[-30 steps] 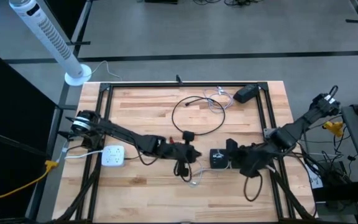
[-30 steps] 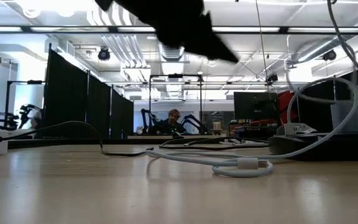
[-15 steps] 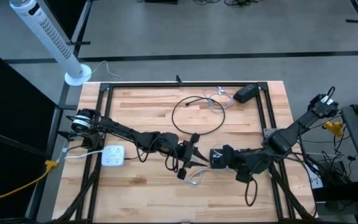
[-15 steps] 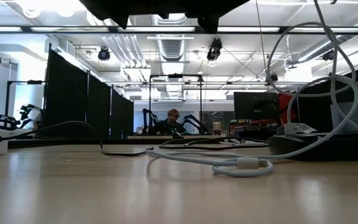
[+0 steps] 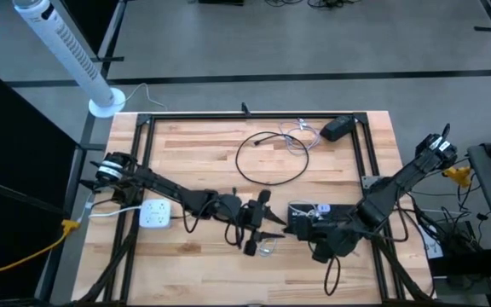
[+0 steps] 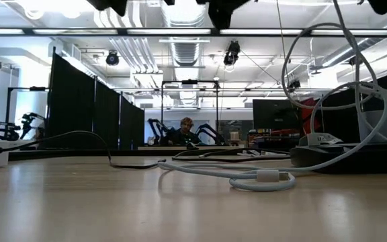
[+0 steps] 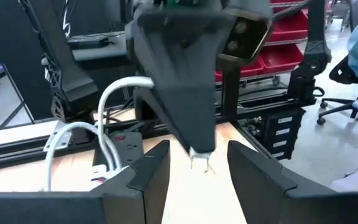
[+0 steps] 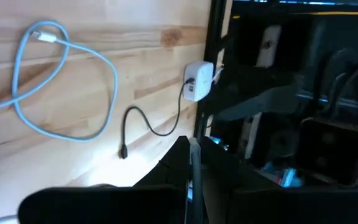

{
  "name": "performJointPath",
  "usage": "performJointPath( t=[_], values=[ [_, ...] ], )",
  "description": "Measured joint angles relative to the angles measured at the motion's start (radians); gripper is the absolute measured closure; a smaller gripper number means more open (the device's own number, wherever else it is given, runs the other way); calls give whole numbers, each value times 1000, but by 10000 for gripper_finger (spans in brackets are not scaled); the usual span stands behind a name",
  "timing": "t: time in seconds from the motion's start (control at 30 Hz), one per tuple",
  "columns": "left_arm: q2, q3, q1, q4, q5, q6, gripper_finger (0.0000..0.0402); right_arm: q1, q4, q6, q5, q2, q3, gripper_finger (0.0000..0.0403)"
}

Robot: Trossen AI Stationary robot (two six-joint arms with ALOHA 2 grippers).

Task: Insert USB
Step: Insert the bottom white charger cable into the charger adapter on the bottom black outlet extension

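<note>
With the white USB cable (image 5: pixel 268 248) held in the right gripper, the left gripper (image 5: pixel 258 228) faces its plug with fingers apart and empty, and the right gripper (image 5: pixel 314 225), fingers together, stays above the black hub, so the plug likely needs aligning next.
</note>
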Motion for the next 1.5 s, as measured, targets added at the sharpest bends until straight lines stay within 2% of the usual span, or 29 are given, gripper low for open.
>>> performJointPath(
  t=[0.23,0.57,0.73,0.93,1.1,1.33,1.5],
  values=[
    [1,2,-31,-8,-55,-3,279,10,73,0,7,-2,0,392],
    [2,2,-35,-8,-55,-25,355,10,95,11,28,-4,0,392],
    [2,2,-40,-11,-56,-24,374,10,85,40,27,-4,0,392],
    [2,2,-41,-20,-55,-23,362,13,72,52,20,-4,0,392],
    [2,2,-43,-23,-112,-21,333,32,69,52,17,-5,0,392],
    [2,2,-49,0,-123,-24,286,40,69,53,17,-5,0,392],
    [2,2,-59,6,-123,-24,277,41,69,53,16,-5,0,392]
  ],
)
